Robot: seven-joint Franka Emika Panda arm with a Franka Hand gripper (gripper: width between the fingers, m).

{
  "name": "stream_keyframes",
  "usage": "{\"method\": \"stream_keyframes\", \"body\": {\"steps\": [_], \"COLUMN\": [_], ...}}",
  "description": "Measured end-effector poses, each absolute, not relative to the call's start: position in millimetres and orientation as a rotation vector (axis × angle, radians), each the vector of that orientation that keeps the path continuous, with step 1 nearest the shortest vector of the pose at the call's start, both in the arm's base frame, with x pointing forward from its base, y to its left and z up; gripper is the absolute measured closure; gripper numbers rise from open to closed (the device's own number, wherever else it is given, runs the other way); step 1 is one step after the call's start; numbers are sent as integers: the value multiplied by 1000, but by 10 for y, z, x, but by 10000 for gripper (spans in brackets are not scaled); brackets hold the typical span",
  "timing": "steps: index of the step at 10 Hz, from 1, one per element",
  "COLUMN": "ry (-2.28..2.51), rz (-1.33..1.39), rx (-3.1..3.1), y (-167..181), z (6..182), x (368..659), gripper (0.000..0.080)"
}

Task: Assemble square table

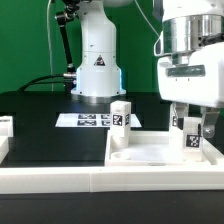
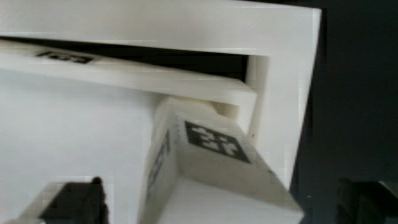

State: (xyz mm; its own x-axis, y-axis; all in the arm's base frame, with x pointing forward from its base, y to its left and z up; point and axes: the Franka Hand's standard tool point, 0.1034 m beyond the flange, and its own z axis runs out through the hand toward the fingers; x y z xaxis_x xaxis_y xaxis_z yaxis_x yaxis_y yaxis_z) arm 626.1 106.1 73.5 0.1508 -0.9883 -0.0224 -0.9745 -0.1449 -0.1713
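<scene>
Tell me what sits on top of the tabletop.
Two legs stand on the tabletop: one leg free at the back, another leg under the gripper. The gripper's body hides whether its fingers clasp that leg.

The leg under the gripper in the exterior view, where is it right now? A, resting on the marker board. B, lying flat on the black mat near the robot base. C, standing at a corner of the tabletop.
C: the leg stands upright between the fingers of the gripper at a corner of the tabletop, and the wrist view shows its tagged face against the tabletop's rim.
</scene>
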Motion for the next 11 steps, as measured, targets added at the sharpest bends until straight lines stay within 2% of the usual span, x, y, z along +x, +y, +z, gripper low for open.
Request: {"method": "stream_keyframes", "body": {"steps": [11], "ry": [821], "rz": [-217], "rx": [-3001], "y": [1004], "z": [752], "x": [6277], "gripper": [150]}}
